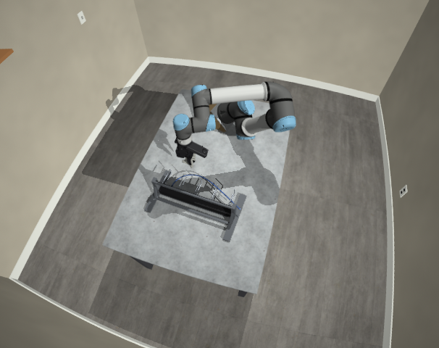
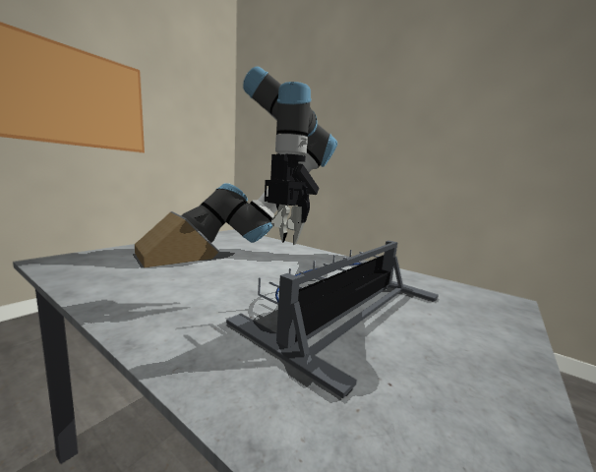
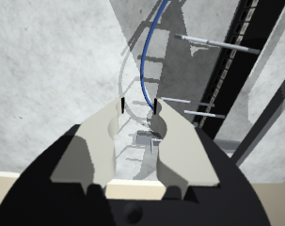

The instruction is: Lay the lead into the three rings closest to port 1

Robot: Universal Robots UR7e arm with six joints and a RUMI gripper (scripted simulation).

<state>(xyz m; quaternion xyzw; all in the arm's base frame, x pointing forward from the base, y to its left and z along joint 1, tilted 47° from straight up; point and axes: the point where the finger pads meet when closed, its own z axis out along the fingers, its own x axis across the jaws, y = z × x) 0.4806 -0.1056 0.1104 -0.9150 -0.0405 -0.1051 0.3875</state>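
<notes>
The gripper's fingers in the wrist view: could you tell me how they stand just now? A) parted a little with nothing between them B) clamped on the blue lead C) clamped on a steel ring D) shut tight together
A: the gripper shows a gap between its fingers, and the blue lead runs below them, ungripped.

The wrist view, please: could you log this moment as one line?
gripper: open, holding nothing | blue lead: below, free, arcing toward the rack | arm: above table, beside rack end
</notes>
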